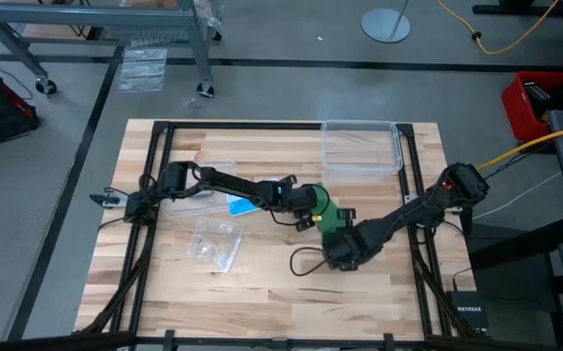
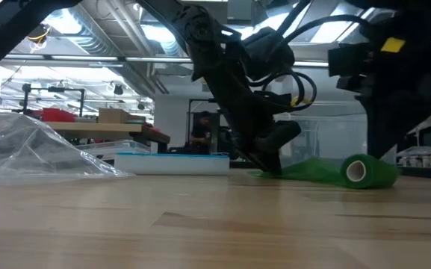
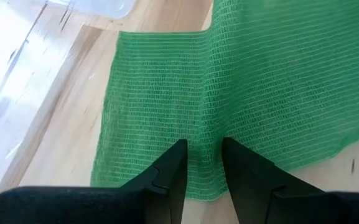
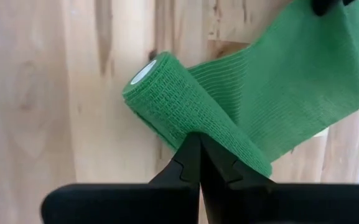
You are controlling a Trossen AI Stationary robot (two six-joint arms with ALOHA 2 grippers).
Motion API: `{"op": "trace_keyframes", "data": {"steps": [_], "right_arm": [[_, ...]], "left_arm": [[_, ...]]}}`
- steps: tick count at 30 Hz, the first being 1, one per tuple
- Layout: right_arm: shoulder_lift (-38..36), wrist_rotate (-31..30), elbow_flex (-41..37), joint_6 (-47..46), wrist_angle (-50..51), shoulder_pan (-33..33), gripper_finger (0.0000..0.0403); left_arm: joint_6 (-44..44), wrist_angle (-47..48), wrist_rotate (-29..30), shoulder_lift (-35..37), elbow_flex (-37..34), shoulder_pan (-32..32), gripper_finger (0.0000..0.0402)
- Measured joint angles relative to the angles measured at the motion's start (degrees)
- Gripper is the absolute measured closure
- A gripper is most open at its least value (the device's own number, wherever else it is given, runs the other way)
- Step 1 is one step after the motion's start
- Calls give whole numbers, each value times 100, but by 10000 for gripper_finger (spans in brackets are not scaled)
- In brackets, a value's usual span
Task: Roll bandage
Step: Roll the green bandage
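The green bandage (image 1: 332, 220) lies near the table's middle. It is partly rolled: the roll (image 2: 364, 172) rests on its side on the wood, and the flat loose part (image 2: 305, 170) lies spread beside it. My left gripper (image 3: 203, 168) stands on the flat part, its fingers nearly together. My right gripper (image 4: 201, 158) is shut, with its tips at the roll (image 4: 179, 106). In the high view, my left gripper (image 1: 310, 212) is just left of the bandage and my right gripper (image 1: 340, 244) is on its near side. My left gripper comes down from above onto the bandage's flat loose part (image 3: 207, 134), with a narrow strip of the fabric between its two fingertips. The fabric has a raised fold running up to the fingertips. Whether a fold is pinched, I cannot tell. My right gripper touches the roll's curved side (image 4: 198, 127) with its shut fingertips, about midway along the roll. The fingers lie across the roll. The roll rests on the table, with the loose strip (image 4: 291, 81) running away from it.
A clear plastic box (image 1: 361, 146) stands at the far edge. A blue and white pill organizer (image 1: 247, 204) and a clear lid (image 1: 203, 185) lie under my left arm. A small clear plastic bag (image 1: 215, 244) lies to the near left. Bare wood lies along the near edge.
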State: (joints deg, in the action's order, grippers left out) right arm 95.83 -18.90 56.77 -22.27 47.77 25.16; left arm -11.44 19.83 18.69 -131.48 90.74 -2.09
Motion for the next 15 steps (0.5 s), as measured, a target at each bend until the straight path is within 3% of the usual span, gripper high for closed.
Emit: {"op": "trace_keyframes", "data": {"steps": [15], "right_arm": [[-4, 50, 0, 301, -28, -642, 402]], "left_arm": [[98, 138, 67, 2, 0, -4, 306]]}}
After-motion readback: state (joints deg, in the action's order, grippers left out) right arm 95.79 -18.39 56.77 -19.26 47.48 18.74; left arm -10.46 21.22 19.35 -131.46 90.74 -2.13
